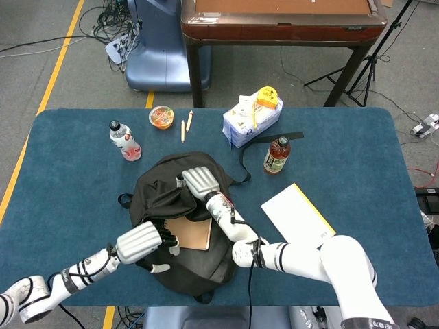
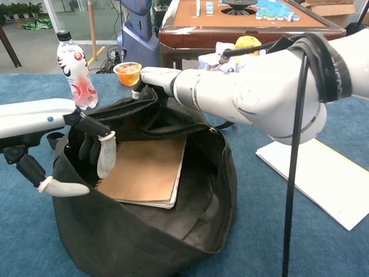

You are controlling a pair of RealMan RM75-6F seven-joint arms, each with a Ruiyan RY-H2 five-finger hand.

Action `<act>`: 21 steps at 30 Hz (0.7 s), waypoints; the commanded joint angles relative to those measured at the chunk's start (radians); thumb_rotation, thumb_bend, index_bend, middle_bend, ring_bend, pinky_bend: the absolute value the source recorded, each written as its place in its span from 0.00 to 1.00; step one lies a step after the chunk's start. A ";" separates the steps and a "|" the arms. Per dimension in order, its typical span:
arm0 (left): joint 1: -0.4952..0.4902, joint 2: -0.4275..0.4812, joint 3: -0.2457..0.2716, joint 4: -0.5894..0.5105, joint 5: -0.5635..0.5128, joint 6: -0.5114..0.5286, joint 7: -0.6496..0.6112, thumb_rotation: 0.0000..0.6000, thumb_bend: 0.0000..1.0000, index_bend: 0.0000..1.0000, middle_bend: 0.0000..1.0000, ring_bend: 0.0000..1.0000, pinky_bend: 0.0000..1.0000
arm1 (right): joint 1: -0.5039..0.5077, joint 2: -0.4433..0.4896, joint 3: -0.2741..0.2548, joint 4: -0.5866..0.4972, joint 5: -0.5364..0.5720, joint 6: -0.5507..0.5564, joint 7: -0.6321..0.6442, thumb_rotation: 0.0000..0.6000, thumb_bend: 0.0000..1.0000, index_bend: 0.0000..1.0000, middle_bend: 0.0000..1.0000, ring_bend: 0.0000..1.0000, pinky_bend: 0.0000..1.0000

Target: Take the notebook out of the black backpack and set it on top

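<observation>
Inside the open black backpack (image 2: 144, 242) I see the notebook (image 2: 144, 173) lying flat. My right hand (image 1: 199, 182) grips the bag's upper rim, while my left hand (image 2: 86, 153) reaches in, fingers spread, holding nothing.

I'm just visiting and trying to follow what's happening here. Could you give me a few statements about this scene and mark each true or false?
1. The notebook lies inside the backpack. True.
2. The right hand holds the backpack's upper edge. True.
3. The left hand has lifted the notebook out. False: it is at the bag's opening, and the notebook lies inside.
4. The pink bottle lies on its side. False: it stands upright.
5. A white pad lies on the table beside the backpack. True.
</observation>
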 commanded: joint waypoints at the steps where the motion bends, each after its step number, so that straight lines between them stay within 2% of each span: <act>1: -0.009 -0.019 -0.001 0.011 -0.013 0.004 -0.005 1.00 0.21 0.47 0.52 0.50 0.53 | 0.002 0.000 -0.002 0.002 0.001 -0.002 0.005 1.00 0.98 0.74 0.57 0.48 0.49; 8: -0.043 -0.063 -0.006 0.083 -0.031 -0.016 0.029 1.00 0.21 0.45 0.52 0.50 0.52 | 0.006 0.004 -0.009 0.003 -0.002 -0.006 0.019 1.00 0.98 0.74 0.57 0.48 0.49; 16: -0.063 -0.113 0.015 0.158 -0.019 0.007 0.046 1.00 0.21 0.44 0.52 0.49 0.52 | 0.012 0.006 -0.018 0.007 0.004 -0.011 0.025 1.00 0.98 0.74 0.57 0.48 0.49; 21: -0.080 -0.132 0.028 0.208 -0.002 -0.003 0.121 1.00 0.21 0.40 0.47 0.46 0.47 | 0.016 0.009 -0.013 0.004 -0.002 -0.005 0.035 1.00 0.98 0.74 0.57 0.48 0.49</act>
